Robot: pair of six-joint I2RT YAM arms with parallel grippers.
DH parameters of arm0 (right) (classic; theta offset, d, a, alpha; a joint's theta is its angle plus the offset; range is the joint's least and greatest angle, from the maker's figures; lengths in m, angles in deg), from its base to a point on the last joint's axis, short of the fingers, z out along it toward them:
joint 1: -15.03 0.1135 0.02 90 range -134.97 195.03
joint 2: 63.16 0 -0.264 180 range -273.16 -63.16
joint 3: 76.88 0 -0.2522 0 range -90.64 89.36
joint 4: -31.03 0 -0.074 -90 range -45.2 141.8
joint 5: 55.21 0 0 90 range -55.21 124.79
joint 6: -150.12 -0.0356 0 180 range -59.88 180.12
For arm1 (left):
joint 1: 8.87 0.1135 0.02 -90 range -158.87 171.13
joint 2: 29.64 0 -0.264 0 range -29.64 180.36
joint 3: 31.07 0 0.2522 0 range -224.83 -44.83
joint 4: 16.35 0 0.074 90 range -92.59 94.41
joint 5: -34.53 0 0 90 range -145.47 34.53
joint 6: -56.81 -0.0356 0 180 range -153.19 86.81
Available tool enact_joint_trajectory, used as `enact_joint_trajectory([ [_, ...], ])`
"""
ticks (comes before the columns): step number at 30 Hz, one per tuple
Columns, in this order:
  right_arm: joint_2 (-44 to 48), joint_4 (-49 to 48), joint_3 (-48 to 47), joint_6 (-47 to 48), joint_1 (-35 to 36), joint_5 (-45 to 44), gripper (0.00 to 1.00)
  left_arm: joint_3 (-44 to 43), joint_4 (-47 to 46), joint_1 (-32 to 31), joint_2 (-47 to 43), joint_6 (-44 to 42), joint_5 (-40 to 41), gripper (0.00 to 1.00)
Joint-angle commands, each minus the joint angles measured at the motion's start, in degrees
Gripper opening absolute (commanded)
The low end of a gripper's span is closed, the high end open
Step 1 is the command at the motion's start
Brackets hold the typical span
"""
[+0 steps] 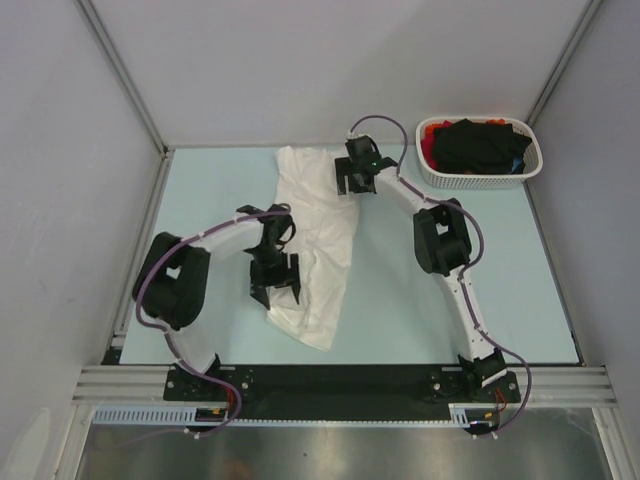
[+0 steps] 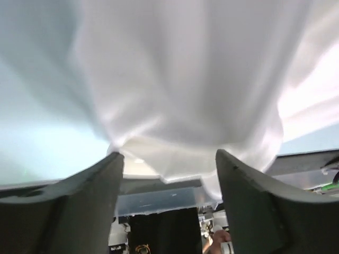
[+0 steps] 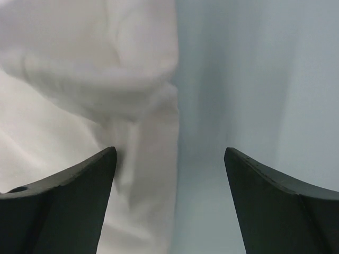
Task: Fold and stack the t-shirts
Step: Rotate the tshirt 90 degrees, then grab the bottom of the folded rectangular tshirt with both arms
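Observation:
A white t-shirt (image 1: 315, 240) lies folded into a long strip down the middle of the pale blue table, plain side up. My left gripper (image 1: 274, 287) hovers over the strip's near left edge, jaws open; in the left wrist view white cloth (image 2: 185, 90) fills the frame beyond its empty fingers (image 2: 79, 201). My right gripper (image 1: 353, 178) is at the strip's far right edge, open, with the cloth edge (image 3: 132, 137) lying between its fingers (image 3: 275, 206) but not pinched. More t-shirts, black (image 1: 482, 145) and red (image 1: 427, 135), sit in the basket.
The white perforated basket (image 1: 478, 178) stands at the table's far right corner. Grey walls with metal frame posts enclose the table (image 1: 420, 310) on three sides. The arms' base rail (image 1: 340, 385) runs along the near edge.

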Motion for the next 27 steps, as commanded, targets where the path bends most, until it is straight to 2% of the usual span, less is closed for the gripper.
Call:
enact_joint_trajectory([
  [1,14.86,3.93,9.32,-0.02,-1.69,-5.40,0.89,3.71,4.22,4.37,-9.36,-1.65,3.39,0.78],
  [5,25.05,5.95,17.94,-1.86,-2.83,-5.41,0.90,6.80,5.45,7.46,-12.35,-2.53,0.58,0.68],
  [8,29.89,9.29,20.49,-3.01,-2.92,-4.70,0.90,3.30,8.17,8.08,-14.46,-3.76,1.78,0.85],
  [9,31.04,10.69,21.12,-3.10,-2.92,-2.96,0.90,2.07,8.71,7.90,-15.94,-3.85,2.49,0.99],
  [11,34.11,12.10,22.35,-4.32,-3.10,-1.11,0.91,-0.14,8.89,7.64,-17.18,-3.68,4.42,1.00],
  [14,37.10,16.40,26.12,-9.49,-5.99,7.67,0.91,-1.90,7.58,7.90,-19.29,-3.59,5.66,1.00],
  [17,42.55,14.50,38.57,-15.20,-11.17,25.29,0.90,-0.41,2.84,8.95,-20.00,-1.31,4.70,1.00],
  [18,45.78,13.18,46.27,-16.53,-13.54,28.75,0.90,0.55,1.26,9.65,-19.57,-0.78,2.96,1.00],
  [20,48.88,9.58,54.66,-20.04,-15.22,37.70,0.87,2.58,-2.35,10.19,-16.32,0.10,1.37,1.00],
  [22,52.84,8.25,63.69,-20.94,-15.75,42.39,0.86,2.76,-4.28,10.28,-13.34,0.10,-0.31,1.00],
  [27,58.99,6.75,74.63,-24.01,-14.44,51.01,0.85,3.11,-6.49,10.28,-6.74,-1.56,-1.01,1.00],
])
